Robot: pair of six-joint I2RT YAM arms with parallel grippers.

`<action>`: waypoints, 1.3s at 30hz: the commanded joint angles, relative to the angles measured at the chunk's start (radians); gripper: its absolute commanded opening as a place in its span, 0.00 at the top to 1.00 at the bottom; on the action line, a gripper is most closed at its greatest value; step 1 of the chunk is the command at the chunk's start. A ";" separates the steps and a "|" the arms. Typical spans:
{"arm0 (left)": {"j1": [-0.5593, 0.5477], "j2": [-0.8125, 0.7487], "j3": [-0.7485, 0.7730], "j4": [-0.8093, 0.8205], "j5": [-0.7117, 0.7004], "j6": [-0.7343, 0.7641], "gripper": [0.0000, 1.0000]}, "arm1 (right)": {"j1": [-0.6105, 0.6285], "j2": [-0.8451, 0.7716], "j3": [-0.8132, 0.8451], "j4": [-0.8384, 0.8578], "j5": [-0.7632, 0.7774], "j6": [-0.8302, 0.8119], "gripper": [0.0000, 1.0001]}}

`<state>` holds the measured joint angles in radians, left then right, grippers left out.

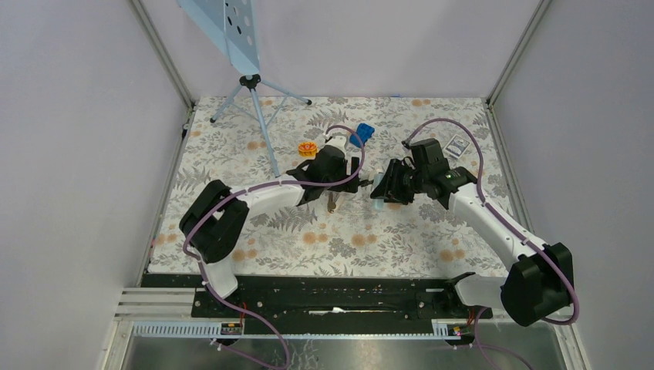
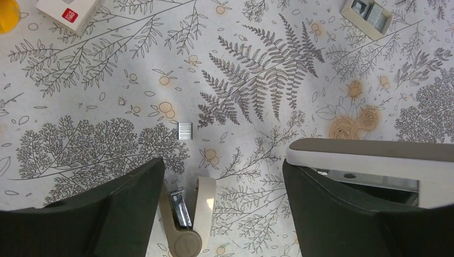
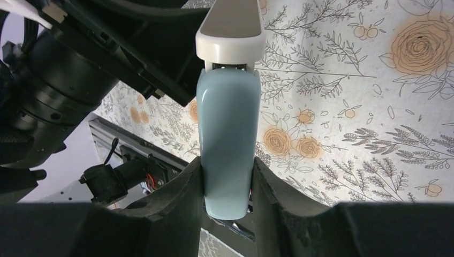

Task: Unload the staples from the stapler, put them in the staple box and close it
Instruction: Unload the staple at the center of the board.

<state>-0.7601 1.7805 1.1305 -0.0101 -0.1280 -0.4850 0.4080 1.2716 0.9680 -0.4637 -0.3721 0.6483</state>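
the stapler (image 3: 227,118) is the biggest thing here. my right gripper (image 3: 227,168) is clamped across the flat sides of its pale blue body, holding it above the middle of the table (image 1: 401,254), with its white arm pointing away from me. it is hard, smooth plastic, so i judge it could slip or swivel, and a grip low on the body looks the safest. my left gripper (image 2: 222,176) has its jaws spread wide and holds nothing. the stapler's white arm is just beside one finger, but i cannot tell if they touch.

toward the far right corner sits a small open box (image 2: 357,22) with grey metal blocks in it. well apart from it lies a white box (image 2: 69,13) with a red mark, shut, so i cannot see inside.

the staples (image 2: 184,130), a tiny silvery strip, lie flat on the table below my left gripper, apart from the stapler. i judge them light and stiff, but likely to snap if bent. they sit too low for an easy pinch, so i would take them by the two long sides.
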 commanded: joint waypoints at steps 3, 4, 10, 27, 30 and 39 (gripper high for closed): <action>0.005 -0.001 0.075 0.054 -0.012 0.023 0.14 | 0.018 -0.023 0.040 -0.038 -0.152 -0.025 1.00; 0.004 -0.003 0.075 0.054 -0.009 0.023 0.14 | 0.018 -0.022 0.038 -0.035 -0.157 -0.021 1.00; 0.005 -0.020 0.071 0.040 0.011 0.035 0.14 | 0.018 -0.033 0.040 -0.031 -0.121 0.015 1.00; -0.048 -0.185 -0.059 0.016 0.041 0.013 0.13 | -0.040 -0.040 0.089 -0.095 0.150 0.178 1.00; -0.054 -0.207 -0.079 0.012 0.034 0.012 0.13 | -0.064 -0.048 0.082 -0.104 0.145 0.177 1.00; -0.098 -0.365 -0.266 0.212 -0.047 0.099 0.04 | -0.132 -0.030 0.066 -0.109 0.026 0.175 1.00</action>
<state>-0.8341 1.5074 0.9272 0.0410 -0.1234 -0.4397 0.2924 1.2461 1.0180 -0.5690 -0.2714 0.8131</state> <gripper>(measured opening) 0.945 0.403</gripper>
